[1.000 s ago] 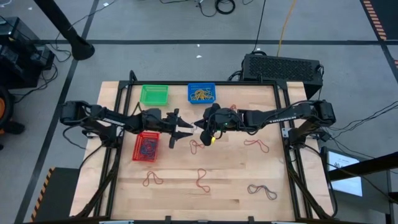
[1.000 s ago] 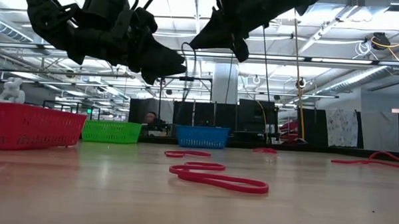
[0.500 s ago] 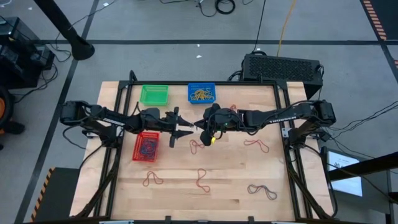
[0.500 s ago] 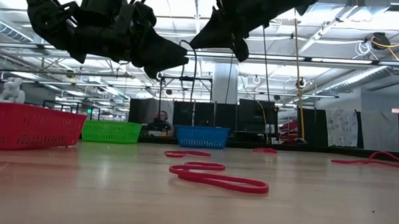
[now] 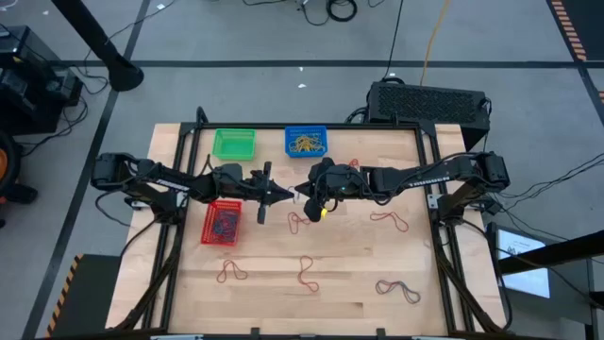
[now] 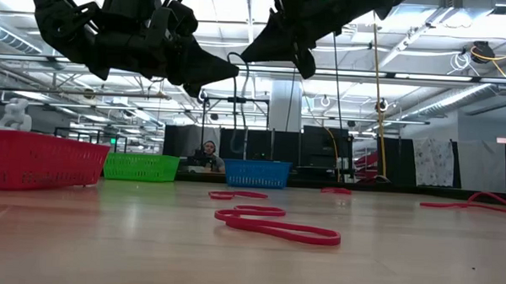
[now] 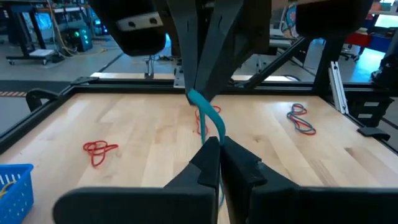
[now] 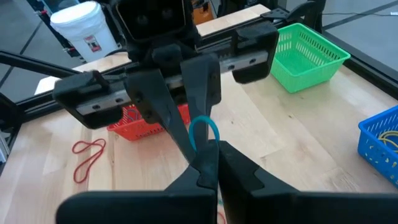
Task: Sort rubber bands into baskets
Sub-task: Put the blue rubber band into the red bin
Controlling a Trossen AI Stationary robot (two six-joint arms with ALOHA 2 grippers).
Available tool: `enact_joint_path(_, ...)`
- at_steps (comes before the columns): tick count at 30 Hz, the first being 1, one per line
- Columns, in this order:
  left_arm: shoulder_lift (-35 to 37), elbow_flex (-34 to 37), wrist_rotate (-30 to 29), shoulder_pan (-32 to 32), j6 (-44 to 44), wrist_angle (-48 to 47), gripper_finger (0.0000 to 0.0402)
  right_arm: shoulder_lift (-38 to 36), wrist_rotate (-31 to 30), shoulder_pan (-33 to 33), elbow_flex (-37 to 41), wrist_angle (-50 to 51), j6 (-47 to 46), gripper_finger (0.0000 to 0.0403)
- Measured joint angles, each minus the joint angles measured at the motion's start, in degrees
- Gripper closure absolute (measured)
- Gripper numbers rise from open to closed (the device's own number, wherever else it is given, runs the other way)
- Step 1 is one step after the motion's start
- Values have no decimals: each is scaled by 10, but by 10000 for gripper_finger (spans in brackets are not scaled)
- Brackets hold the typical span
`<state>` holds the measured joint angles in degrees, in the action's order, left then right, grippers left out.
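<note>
Left wrist view shows a teal-blue rubber band (image 7: 210, 121) hanging slack in the air from the two grippers, well above the tabletop (image 7: 149, 134): one end is pinched between the left gripper (image 7: 219, 144)'s closed fingers, the other between the closed fingers of the right gripper (image 7: 208, 93) facing it. The right wrist view gives the same picture from the other side, the band's loop (image 8: 204, 134) standing just where the right gripper (image 8: 208, 155) and the left gripper (image 8: 186, 134) meet tip to tip. In the high view this meeting point lies over the middle of the table, the left gripper (image 5: 279, 196) just beside the right gripper (image 5: 304, 195), with the red basket (image 5: 221, 224) near below the left arm, the green basket (image 5: 234, 143) and the blue basket (image 5: 306, 142) farther back.

The step in hand looks like a hand-over of one band from the right arm to the left. The next move probably calls for the right gripper to let go, so that the left can carry the band to a basket; which basket suits this colour cannot be told.

Against the frame one second earlier, the left gripper's fingers, then spread wide, are now shut on the band. Both arms are otherwise in the same places, and the loose red bands (image 5: 300, 221) lie as they did.
</note>
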<state>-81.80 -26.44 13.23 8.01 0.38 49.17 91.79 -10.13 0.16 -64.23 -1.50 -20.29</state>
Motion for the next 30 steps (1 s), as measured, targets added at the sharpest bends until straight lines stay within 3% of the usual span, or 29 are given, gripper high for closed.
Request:
enact_joint_path(7,0,0,-3,0,4,1,398,0,2,0,0,21,13,398)
enact_joint_path(14,27,0,-3,0,3,-74,400,0,1,1,0,54,17,340)
enact_joint_path(18,108,0,4,-8,0,-220,400,-1,21,7,0,124,3,306)
enact_joint_path(22,223,-24,12,-33,-11,-465,401,-1,29,22,0,183,-30,288)
enact_joint_path(30,396,-123,-75,-87,-122,-865,401,-1,27,63,0,214,-30,282)
